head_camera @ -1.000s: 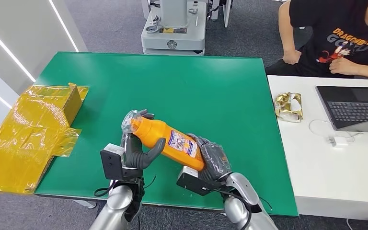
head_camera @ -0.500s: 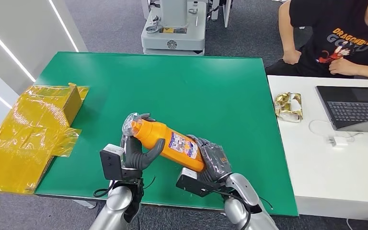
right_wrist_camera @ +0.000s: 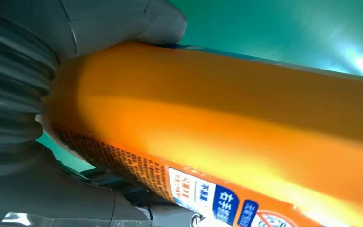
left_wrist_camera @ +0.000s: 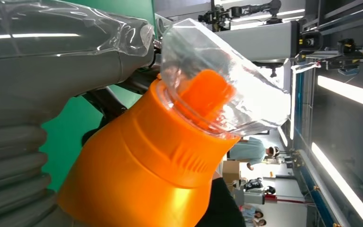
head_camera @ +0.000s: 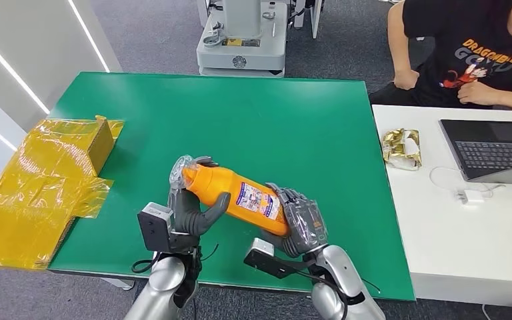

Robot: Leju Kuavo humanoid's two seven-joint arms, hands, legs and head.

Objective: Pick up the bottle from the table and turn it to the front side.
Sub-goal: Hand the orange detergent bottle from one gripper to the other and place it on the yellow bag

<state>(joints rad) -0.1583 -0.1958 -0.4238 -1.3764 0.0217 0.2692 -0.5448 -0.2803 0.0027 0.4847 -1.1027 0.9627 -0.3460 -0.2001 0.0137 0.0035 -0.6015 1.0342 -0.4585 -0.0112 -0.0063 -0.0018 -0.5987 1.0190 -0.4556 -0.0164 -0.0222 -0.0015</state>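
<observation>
An orange bottle [head_camera: 235, 195] with a clear cap and a printed label lies tilted above the near part of the green table [head_camera: 240, 120], held between both hands. My left hand [head_camera: 192, 208] grips its neck end, thumb under the shoulder. My right hand [head_camera: 300, 220] wraps its base. In the left wrist view the bottle [left_wrist_camera: 156, 156] shows its clear cap over an orange nozzle, with my left hand [left_wrist_camera: 42, 85] beside it. In the right wrist view the bottle [right_wrist_camera: 227, 123] runs across the picture, label edge showing, my right hand [right_wrist_camera: 52, 56] clasping it.
A crumpled yellow plastic wrap [head_camera: 40, 180] lies over the table's left edge. A white desk [head_camera: 467, 227] to the right carries a laptop [head_camera: 493, 150], a gold wrapper [head_camera: 401, 148] and a cable. A person [head_camera: 467, 53] sits behind it. A grey machine base [head_camera: 241, 40] stands beyond the table.
The bottle has been turned a little about its long axis and raised slightly. My right hand has rolled with it, fingers now more upright around the base.
</observation>
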